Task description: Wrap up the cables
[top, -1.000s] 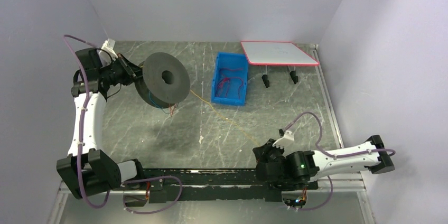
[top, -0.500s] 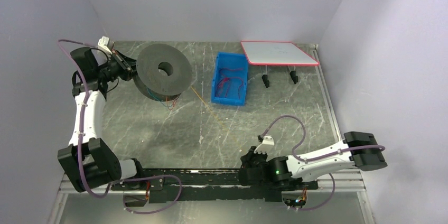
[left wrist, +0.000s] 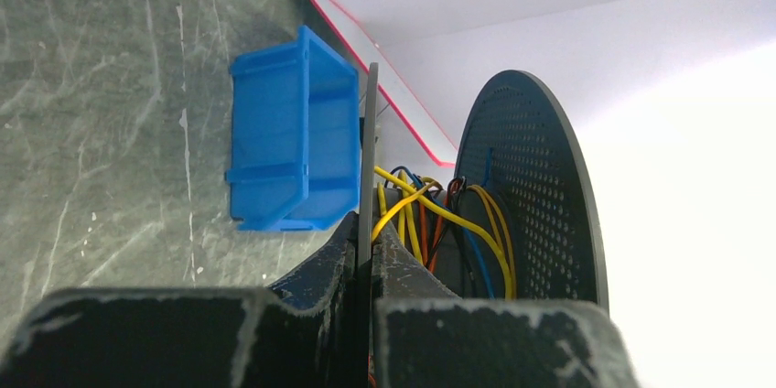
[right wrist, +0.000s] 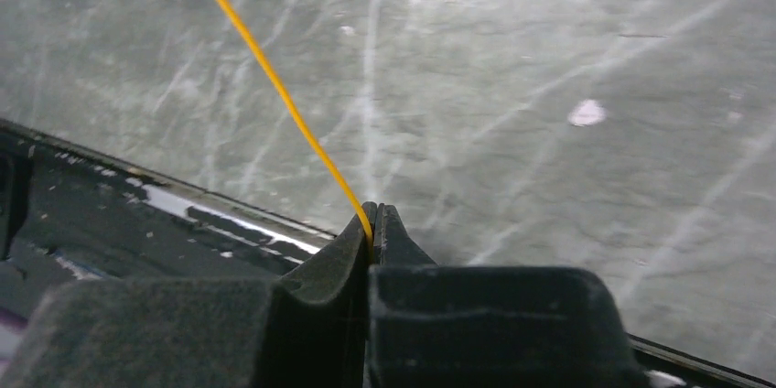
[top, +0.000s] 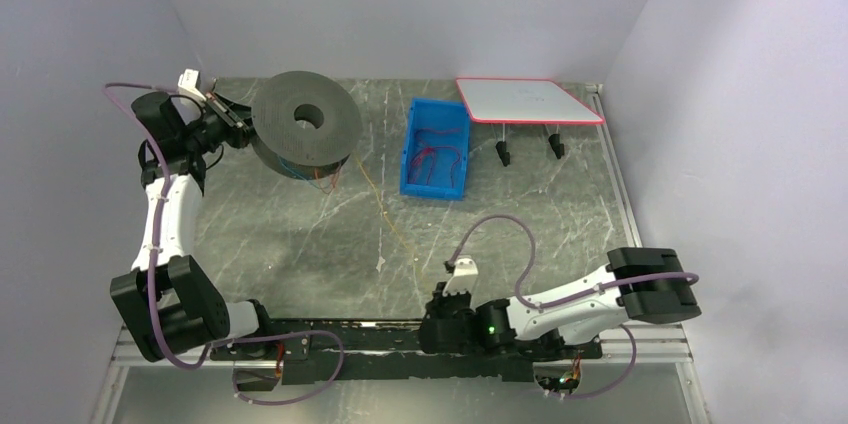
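A dark grey spool [top: 305, 124] hangs above the table at the back left, its flat face turned up. My left gripper [top: 240, 131] is shut on the thin edge of one spool disc [left wrist: 369, 150]. Yellow, orange, blue and black cables [left wrist: 430, 214] are wound on the core between the two discs. A thin yellow cable [top: 385, 209] runs from the spool across the table to my right gripper [top: 436, 312] at the near edge. In the right wrist view the right gripper [right wrist: 373, 216] is shut on this yellow cable [right wrist: 274, 86].
A blue bin [top: 436, 148] holding red wires sits right of the spool; it also shows in the left wrist view [left wrist: 288, 132]. A white board with a red rim [top: 527, 100] stands on short legs at the back right. A black rail [top: 350, 329] runs along the near edge.
My left gripper has tilted the spool so its face turns upward and moved it slightly back. My right arm has swung left along the near edge, carrying the yellow cable's end with it.
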Controlling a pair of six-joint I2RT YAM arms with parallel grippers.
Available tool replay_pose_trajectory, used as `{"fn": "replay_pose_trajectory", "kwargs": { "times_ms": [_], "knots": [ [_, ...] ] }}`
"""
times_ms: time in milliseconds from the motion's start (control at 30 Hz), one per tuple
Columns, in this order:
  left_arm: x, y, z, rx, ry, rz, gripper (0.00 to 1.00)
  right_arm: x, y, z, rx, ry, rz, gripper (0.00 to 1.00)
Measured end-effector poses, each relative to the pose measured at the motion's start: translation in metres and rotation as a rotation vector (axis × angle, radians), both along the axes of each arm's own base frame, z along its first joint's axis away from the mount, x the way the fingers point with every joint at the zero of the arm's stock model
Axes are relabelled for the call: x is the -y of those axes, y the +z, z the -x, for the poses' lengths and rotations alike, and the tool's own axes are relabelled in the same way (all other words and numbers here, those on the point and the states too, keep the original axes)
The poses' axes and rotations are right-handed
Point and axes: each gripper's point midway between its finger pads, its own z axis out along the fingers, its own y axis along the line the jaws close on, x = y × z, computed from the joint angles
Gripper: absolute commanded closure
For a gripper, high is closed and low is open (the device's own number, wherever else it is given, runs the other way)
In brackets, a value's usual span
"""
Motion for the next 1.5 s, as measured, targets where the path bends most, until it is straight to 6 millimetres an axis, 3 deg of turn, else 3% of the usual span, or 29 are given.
{"fn": "replay_pose_trajectory", "kwargs": {
  "times_ms": [300,533,733,967,1233,1500],
  "knots": [
    [-0.014,0.003,-0.017,-0.001,0.111,0.015,0.93,-0.06,0.019,0.013,0.041,0.169,0.031,1.0],
    [-0.029,-0.013,-0.027,-0.055,0.234,0.027,0.93,-0.101,0.03,0.022,0.087,0.296,0.067,1.0],
    [-0.042,-0.016,-0.033,-0.065,0.35,-0.008,0.93,-0.135,0.053,0.029,0.129,0.39,0.054,1.0],
    [-0.037,-0.022,-0.036,-0.075,0.449,-0.118,0.93,-0.168,0.079,0.039,0.161,0.493,0.034,1.0],
    [-0.008,-0.023,-0.033,-0.034,0.516,-0.357,0.93,-0.199,0.136,0.05,0.203,0.589,-0.045,1.0],
    [-0.002,-0.024,-0.021,0.0,0.588,-0.553,0.93,-0.194,0.194,0.047,0.262,0.611,-0.059,1.0]
  ]
}}
